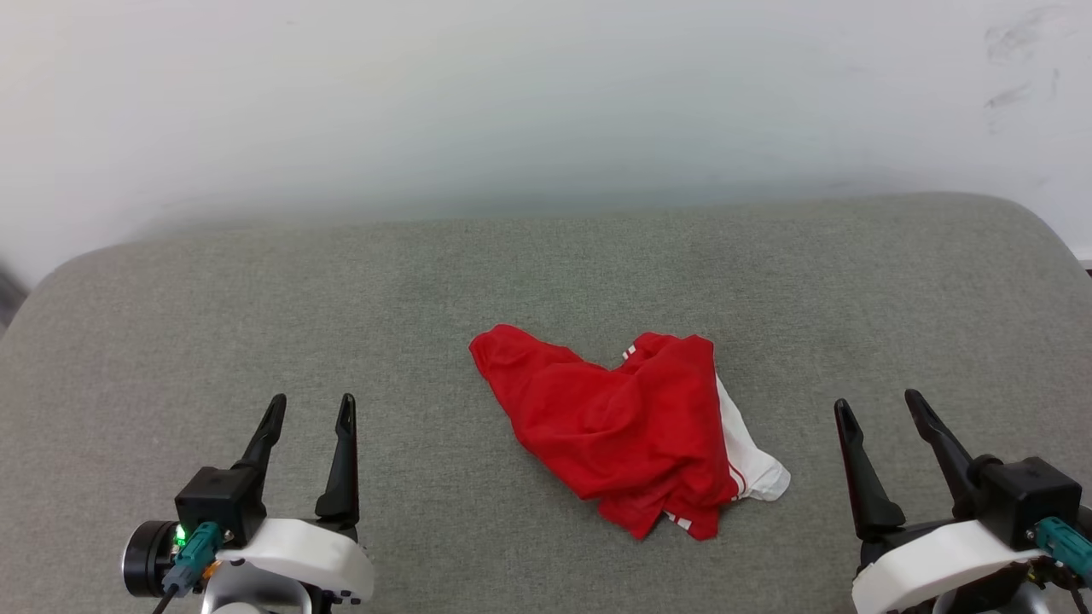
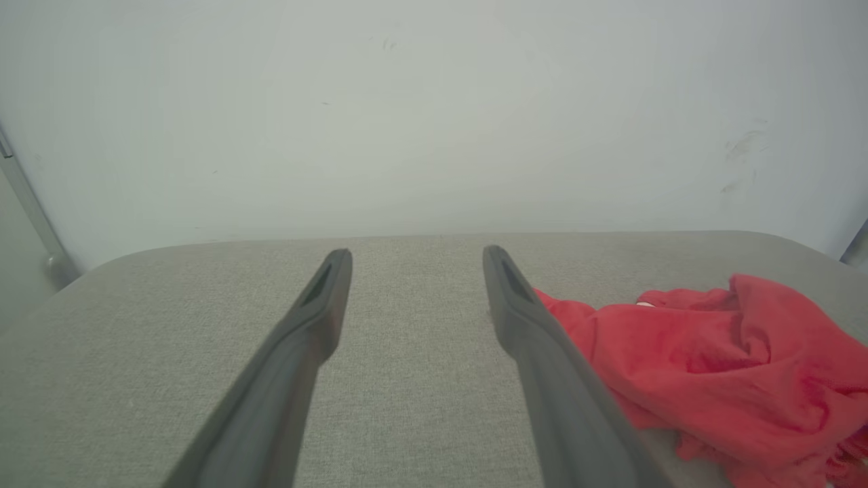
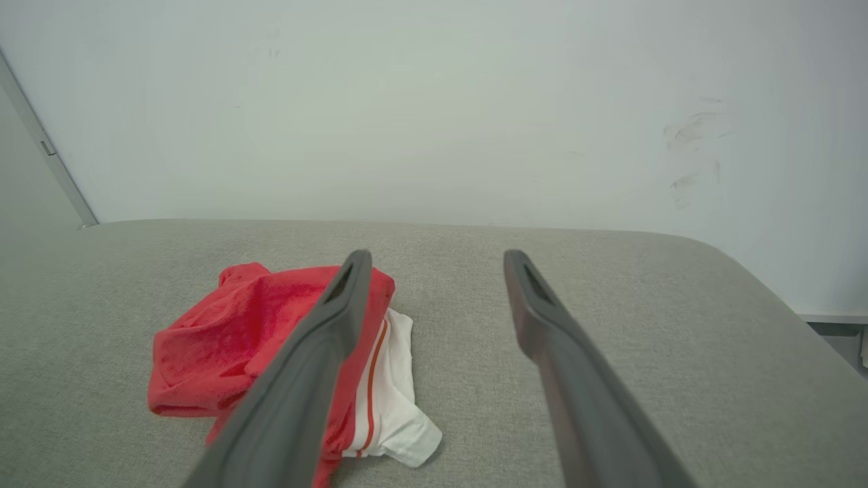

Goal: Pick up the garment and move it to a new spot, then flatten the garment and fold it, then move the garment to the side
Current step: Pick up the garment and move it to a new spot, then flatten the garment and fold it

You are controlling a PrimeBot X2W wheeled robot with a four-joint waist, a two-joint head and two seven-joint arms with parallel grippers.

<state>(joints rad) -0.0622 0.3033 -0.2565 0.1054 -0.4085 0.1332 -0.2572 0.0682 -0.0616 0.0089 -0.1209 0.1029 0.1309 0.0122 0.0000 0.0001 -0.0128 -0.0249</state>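
The garment (image 1: 623, 431) lies crumpled in a heap on the middle of the grey cushioned surface (image 1: 546, 281), mostly red, with a white sleeve with red stripe trim poking out at its right side. No letters or numbers are visible. My left gripper (image 1: 311, 408) stands open at the lower left, well clear of the cloth. At the lower right my right gripper (image 1: 879, 402) is open too, a short way right of the white sleeve. In the left wrist view the garment (image 2: 719, 366) lies to the right of the open left gripper (image 2: 413, 254). The right wrist view has the garment (image 3: 244, 332) partly behind the open right gripper's (image 3: 437, 256) left finger.
A pale wall (image 1: 546, 102) rises right behind the grey surface, with dark scuff marks (image 1: 1015, 68) at the upper right. The surface has rounded far corners (image 1: 1024, 213), and its right edge lies well beyond the right gripper.
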